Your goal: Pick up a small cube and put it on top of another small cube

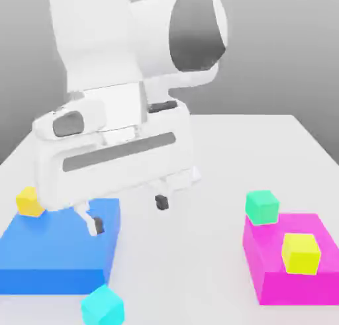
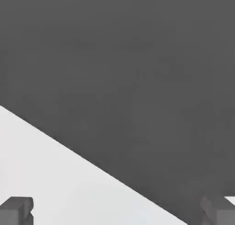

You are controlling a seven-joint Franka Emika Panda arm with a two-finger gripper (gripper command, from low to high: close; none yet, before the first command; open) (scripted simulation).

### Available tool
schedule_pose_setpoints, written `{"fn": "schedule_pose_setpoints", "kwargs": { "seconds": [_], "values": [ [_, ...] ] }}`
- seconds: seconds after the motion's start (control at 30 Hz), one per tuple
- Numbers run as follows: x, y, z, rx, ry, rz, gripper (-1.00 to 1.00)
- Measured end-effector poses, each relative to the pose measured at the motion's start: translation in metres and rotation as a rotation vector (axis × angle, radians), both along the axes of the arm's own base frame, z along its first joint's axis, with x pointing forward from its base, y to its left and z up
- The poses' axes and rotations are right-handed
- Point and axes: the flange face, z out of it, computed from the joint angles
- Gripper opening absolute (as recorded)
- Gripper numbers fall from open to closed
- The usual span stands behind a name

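Reach phase: gripper (image 1: 128, 213) spread wide, holding nothing.
Cyan cube (image 1: 102, 306) sits well below the jaws, clear of them, beside blue block (image 1: 56, 247); centre over it before descending; green cube (image 1: 262, 206) far off.

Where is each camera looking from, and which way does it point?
Exterior view: off the arm, looking down over the white table at the cyan cube, green cube and open gripper; the white arm fills the top.
Hand view: on the hand, facing table edge and grey backdrop; only fingertips show.
Shared: the table and gripper fingers.
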Motion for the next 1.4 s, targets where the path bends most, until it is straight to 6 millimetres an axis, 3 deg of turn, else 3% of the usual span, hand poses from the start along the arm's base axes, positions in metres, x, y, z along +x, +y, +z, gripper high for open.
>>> {"fn": "schedule_pose_setpoints", "kwargs": {
  "seconds": [0.27,0.4,0.43,0.63,0.7,0.83,1.03,1.2,1.4],
  "values": [
    [-0.022,-0.036,-0.116,-0.139,0.150,0.193,0.00],
    [-0.024,-0.040,-0.169,-0.153,0.162,0.211,0.00],
    [-0.025,-0.040,-0.180,-0.153,0.163,0.211,-1.00],
    [-0.026,-0.040,-0.185,-0.151,0.166,0.211,-1.00],
    [-0.025,-0.040,-0.171,-0.153,0.165,0.213,-1.00],
    [-0.026,-0.034,-0.125,-0.145,0.166,0.223,-1.00],
    [-0.045,0.070,-0.087,-0.067,0.166,0.445,-1.00],
    [-0.084,0.166,-0.052,-0.054,0.160,0.691,-1.00],
    [-0.143,0.226,-0.011,-0.101,0.136,0.905,-1.00]
  ]
}}
